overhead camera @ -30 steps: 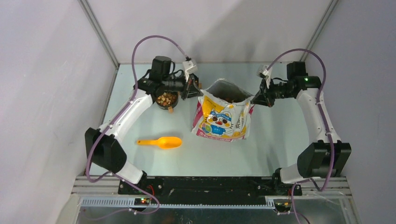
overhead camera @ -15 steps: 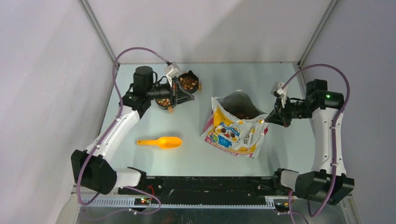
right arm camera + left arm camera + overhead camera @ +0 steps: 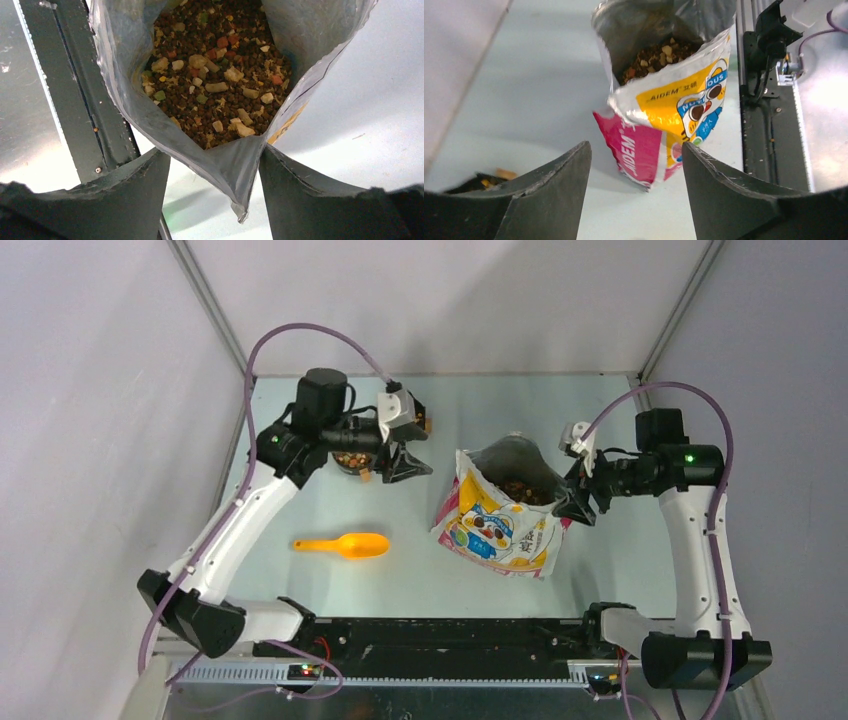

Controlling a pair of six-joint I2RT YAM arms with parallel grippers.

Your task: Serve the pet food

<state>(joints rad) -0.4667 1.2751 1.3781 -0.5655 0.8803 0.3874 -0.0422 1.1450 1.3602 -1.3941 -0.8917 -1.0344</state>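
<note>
Overhead, the left gripper (image 3: pixel 405 462) is hanging spread and empty, with a dark bowl (image 3: pixel 345 470) of pet food (image 3: pixel 350 456) just behind it and an orange scoop (image 3: pixel 345 544) lying well apart from it. The right gripper (image 3: pixel 578 508) is sitting at the printed bag (image 3: pixel 495 530).

Seen from the left wrist, the bag is standing open well ahead between the parted fingers.

Only the right wrist camera is showing the bag's silver rim lying loose between wide jaws, with the pet food heaped just ahead.
</note>
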